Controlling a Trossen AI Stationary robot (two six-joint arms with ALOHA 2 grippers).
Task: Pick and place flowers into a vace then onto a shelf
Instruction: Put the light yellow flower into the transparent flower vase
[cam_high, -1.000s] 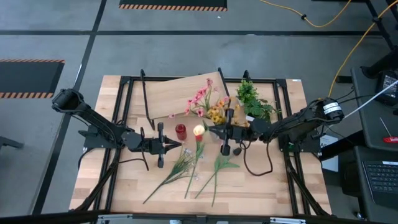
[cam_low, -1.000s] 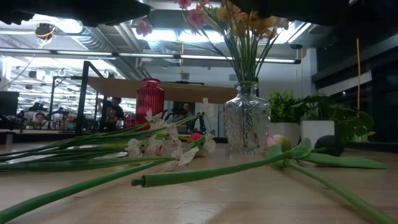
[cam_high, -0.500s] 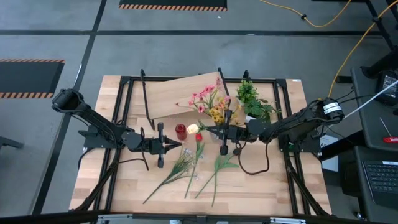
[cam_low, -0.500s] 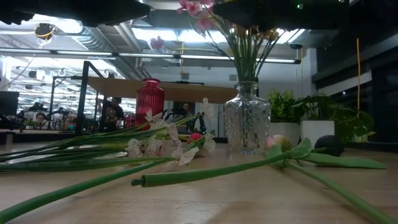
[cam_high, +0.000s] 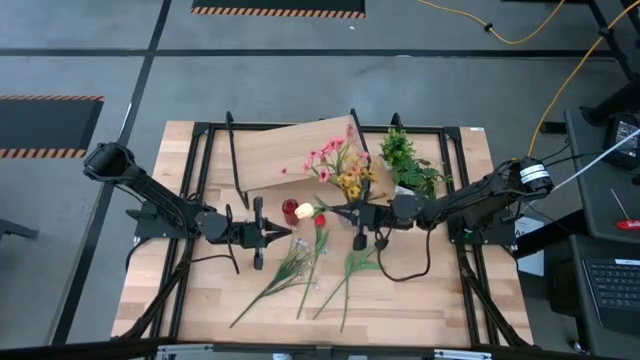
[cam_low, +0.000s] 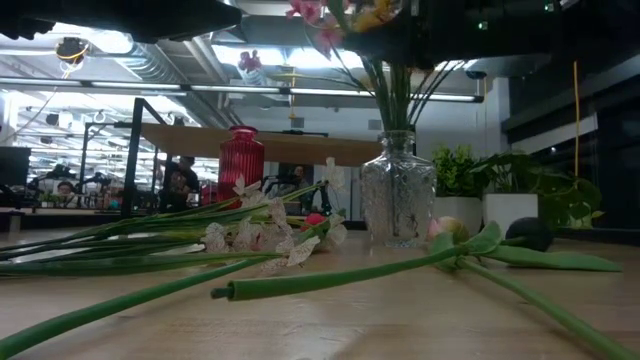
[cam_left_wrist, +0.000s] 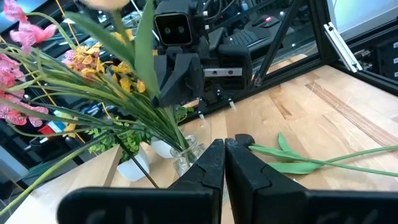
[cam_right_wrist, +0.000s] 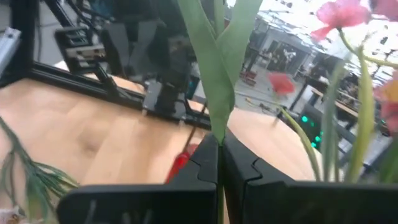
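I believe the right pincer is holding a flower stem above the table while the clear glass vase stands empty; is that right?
Not quite: the clear glass vase is not empty; the low view shows a bunch of flowers standing in it. The right pincer is indeed shut on a flower stem above the table.

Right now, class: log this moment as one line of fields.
right gripper: jaws shut on green-stemmed cream flower, above clear glass vase | left gripper: jaws shut, empty | loose flowers: on table

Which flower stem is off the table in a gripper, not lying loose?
The cream-headed green-leaved stem, pinched by the shut right gripper above the clear glass vase. The other loose stems lie flat on the tabletop.
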